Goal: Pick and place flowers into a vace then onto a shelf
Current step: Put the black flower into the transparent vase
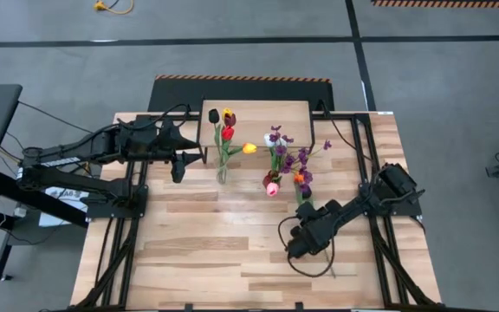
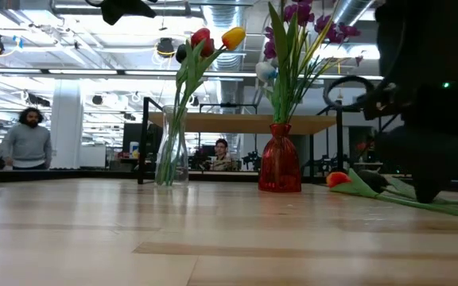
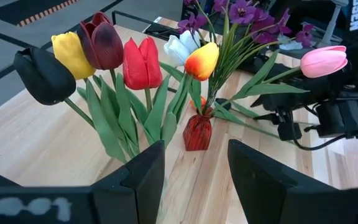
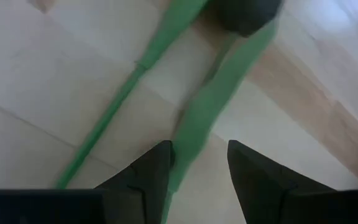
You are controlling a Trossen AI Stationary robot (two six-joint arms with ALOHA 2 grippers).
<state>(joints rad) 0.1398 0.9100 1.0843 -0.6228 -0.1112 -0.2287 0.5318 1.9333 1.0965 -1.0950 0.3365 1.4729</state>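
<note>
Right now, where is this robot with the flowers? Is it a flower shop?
Probably not a shop. It looks like a big indoor workshop or lab: a grey concrete floor with striped warning tape, ceiling pipes and lights, and people at desks behind the wooden table.

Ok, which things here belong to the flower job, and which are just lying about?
Job:
clear vase with tulips
red vase with purple sprigs
loose flowers lying on the table
shelf

Lying about:
black cable
people in the room behind

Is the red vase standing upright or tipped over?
Upright: in the low view the red vase stands on its base, stems rising straight from its neck.
</note>
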